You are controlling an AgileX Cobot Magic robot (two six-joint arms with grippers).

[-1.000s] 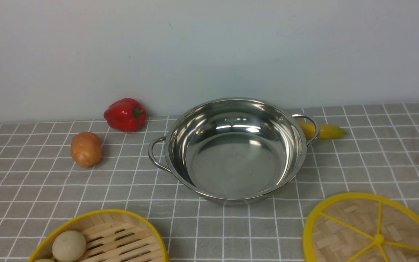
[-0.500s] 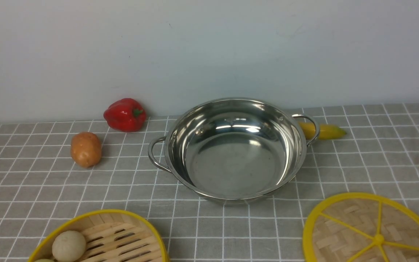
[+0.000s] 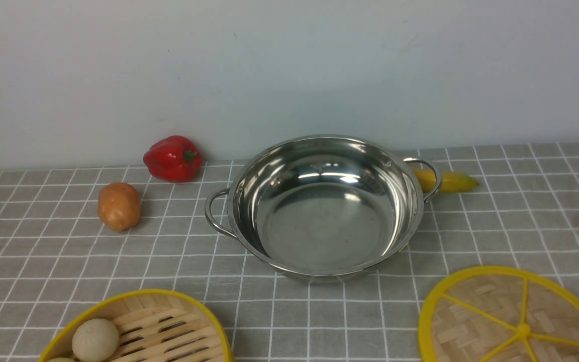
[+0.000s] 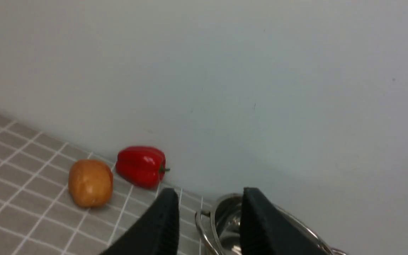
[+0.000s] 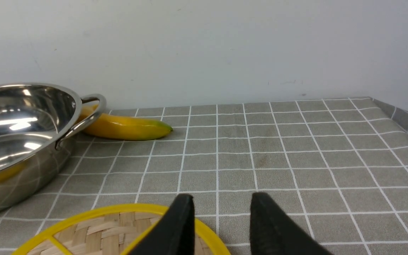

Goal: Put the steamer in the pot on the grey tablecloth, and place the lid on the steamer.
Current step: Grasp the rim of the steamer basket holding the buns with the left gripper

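1. Half a second earlier a dark shape, probably part of the left arm, had poked into the near-left edge of the front view. By this moment it had all but slipped out again, and no arm showed there.
2. Nothing else had shifted. The steamer (image 3: 169,327) sat at the near-left edge of the grey tablecloth (image 3: 520,211), with a pale bun (image 3: 95,339) inside it, well apart from the pot (image 3: 319,231).
3. The pot stood empty in the middle. A banana (image 3: 450,182) lay just behind its right handle, and a red pepper (image 3: 173,158) and a potato (image 3: 118,206) sat off to its left.
4. The lid (image 3: 495,311) lay flat at the near right, untouched.
5. The left gripper (image 4: 209,194) had its jaws moderately apart with nothing between them. Its camera looked toward the pepper, the potato and the pot's handle, not the steamer.
6. The right gripper (image 5: 221,200) was likewise parted and empty, above the lid's yellow rim; it wasn't touching.
7. By my reading, the job had barely begun. The left arm was stirring, likely working toward the steamer, which had to go into the pot before the lid could follow.
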